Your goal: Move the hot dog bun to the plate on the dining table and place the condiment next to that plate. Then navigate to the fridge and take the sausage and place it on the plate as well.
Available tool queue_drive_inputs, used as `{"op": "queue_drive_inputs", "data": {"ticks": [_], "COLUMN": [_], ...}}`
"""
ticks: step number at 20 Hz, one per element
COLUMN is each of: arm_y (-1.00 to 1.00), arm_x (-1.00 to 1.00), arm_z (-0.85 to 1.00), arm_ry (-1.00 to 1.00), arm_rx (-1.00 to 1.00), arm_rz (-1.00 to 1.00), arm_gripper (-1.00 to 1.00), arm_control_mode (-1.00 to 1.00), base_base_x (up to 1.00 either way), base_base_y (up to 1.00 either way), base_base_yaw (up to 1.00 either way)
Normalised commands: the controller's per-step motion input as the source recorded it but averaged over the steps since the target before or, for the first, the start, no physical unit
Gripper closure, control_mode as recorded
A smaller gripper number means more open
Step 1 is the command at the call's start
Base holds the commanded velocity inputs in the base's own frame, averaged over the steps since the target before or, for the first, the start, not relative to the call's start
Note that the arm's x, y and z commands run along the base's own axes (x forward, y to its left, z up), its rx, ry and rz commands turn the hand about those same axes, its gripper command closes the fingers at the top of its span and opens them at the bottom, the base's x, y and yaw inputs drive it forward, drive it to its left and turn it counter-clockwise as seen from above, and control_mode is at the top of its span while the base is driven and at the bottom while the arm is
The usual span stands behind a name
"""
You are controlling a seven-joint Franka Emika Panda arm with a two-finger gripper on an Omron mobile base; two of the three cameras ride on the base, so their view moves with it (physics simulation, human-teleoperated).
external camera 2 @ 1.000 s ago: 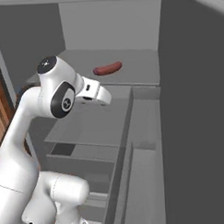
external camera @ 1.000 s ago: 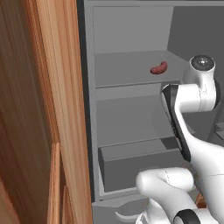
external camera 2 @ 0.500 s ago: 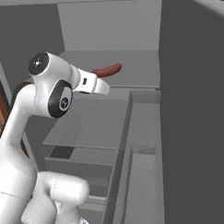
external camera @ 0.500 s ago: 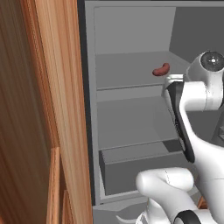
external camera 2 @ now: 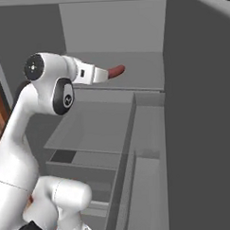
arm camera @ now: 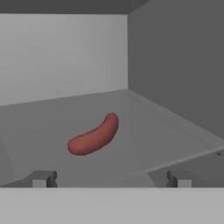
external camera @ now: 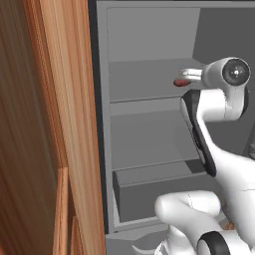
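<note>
On shelf, away from fridge [external camera: 149, 149] walls, sausage [arm camera: 93, 135] alone, unobstructed, beyond spread jaws.

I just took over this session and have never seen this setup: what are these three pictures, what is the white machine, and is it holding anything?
The white machine is a robot arm on a driving base, reaching into an open fridge. Two pictures come from cameras on the base, behind the arm to its left and right. The third looks along the gripper from the hand itself; the two grey stubs at its bottom are the fingertips. A sausage lies on an upper shelf just ahead of them. The fingers stand wide open and apart from it, so nothing is held. Left of the fridge is a wooden panel.
</note>
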Motion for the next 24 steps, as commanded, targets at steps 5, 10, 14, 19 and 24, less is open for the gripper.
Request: {"op": "queue_drive_inputs", "data": {"ticks": [5, 10, 14, 19, 24], "arm_y": [0.37, -0.03, -0.26, -0.44, -0.32], "arm_x": [1.0, 0.98, 0.54, 0.0, 0.02], "arm_z": [0.08, -0.09, -0.38, -0.47, -0.21], "arm_ry": [0.2, 0.25, 0.02, -0.12, -0.06], "arm_rx": [-0.01, 0.0, 0.0, -0.04, 0.0], "arm_rz": [0.0, 0.0, -0.08, -0.16, -0.14], "arm_gripper": [-1.0, -1.0, -1.0, -1.0, -1.0], "arm_control_mode": [-1.0, -1.0, -1.0, -1.0, -1.0], "base_base_x": [0.0, 0.0, 0.0, 0.0, 0.0], "base_base_y": [0.0, 0.0, 0.0, 0.0, 0.0], "base_base_yaw": [0.0, 0.0, 0.0, 0.0, 0.0]}}
